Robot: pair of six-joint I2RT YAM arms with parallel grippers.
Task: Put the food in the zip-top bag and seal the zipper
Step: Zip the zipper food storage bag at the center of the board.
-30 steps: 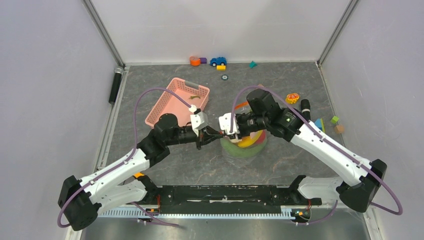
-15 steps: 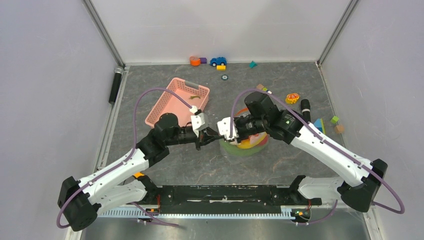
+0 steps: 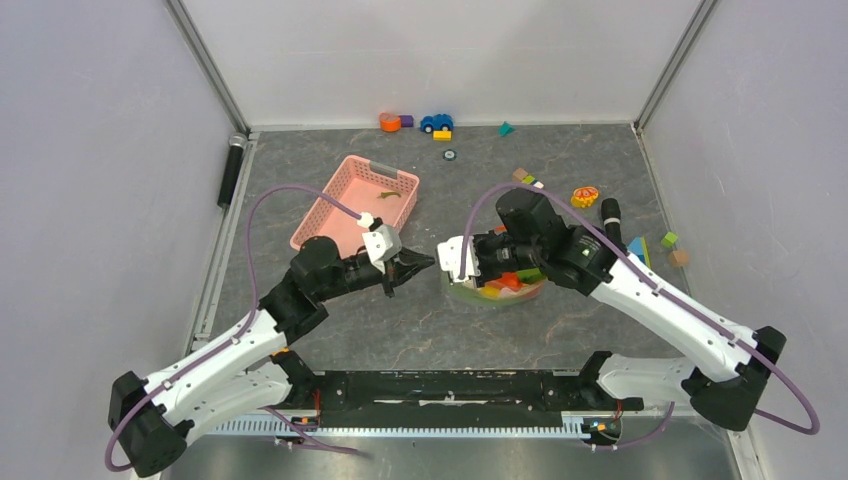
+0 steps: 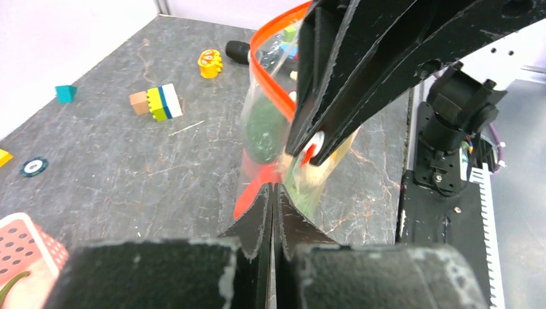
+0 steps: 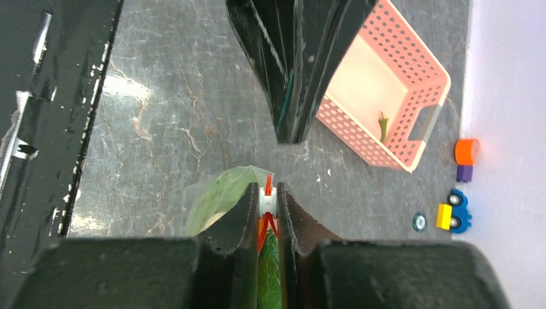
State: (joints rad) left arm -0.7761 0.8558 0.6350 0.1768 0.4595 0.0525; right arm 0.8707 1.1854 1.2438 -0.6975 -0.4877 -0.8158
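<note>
Starting at the left of the top view, we see a black cylinder [image 3: 231, 170] lying along the left edge of the grey tabletop [image 3: 330, 330], and just right of it the pink basket [image 3: 356, 202] with a small green scrap [image 3: 390, 195] on its floor. Below the basket our left gripper [image 3: 425, 264] reaches toward frame centre with its jaws pressed fully together and nothing between them; in the left wrist view the tips meet in a thin line just short of the bag. At centre sits the zip-top bag [image 3: 497, 287], bulging with the food [image 3: 508, 280], where green, red, orange and yellow pieces show through the clear plastic. In the left wrist view the orange-red zipper [image 4: 278, 96] curves up along the bag's mouth, with a green piece [image 4: 262, 129] behind the plastic. Our right gripper [image 3: 461, 266] is at the bag's left end, and in the right wrist view its jaws are clamped on the small white slider knob [image 5: 267, 199]. Along the top edge we spot an orange block [image 3: 389, 122], a blue toy car [image 3: 436, 122] and a teal block [image 3: 506, 129]. Further right lie a yellow-and-red toy [image 3: 585, 196] and a second black cylinder [image 3: 611, 218], and near the right wall some coloured blocks [image 3: 672, 248].
</note>
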